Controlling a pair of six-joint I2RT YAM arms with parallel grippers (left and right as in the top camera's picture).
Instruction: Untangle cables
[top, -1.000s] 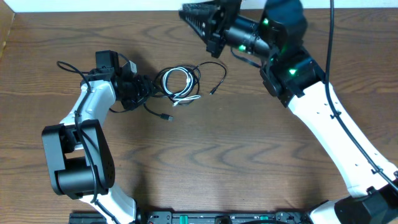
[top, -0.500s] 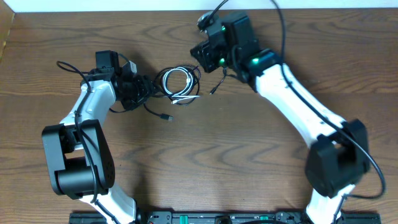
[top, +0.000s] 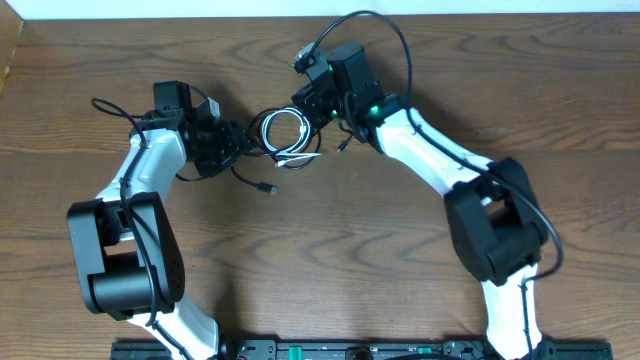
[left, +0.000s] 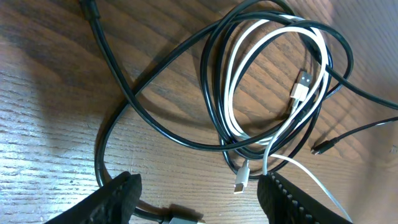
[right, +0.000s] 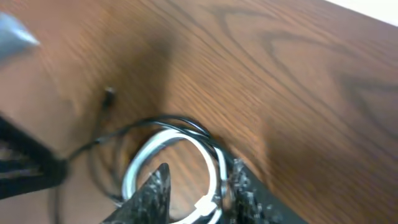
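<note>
One black cable (left: 155, 127) and one white cable (left: 233, 74) lie coiled together, my left claw (left: 198, 182) released at nine o'clock, right claw (right: 199, 174) parted at one o'clock.

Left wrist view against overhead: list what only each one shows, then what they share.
Only the left wrist view: the flat metal plug of the white cable lying inside its own coil, and the left gripper with open jaws framing the bundle's lower edge.
Only overhead: the right gripper over the bundle's right side, and the black cable running out below the bundle to a plug on bare wood.
Both: the white coil nested within the black loops on the wooden table.
</note>
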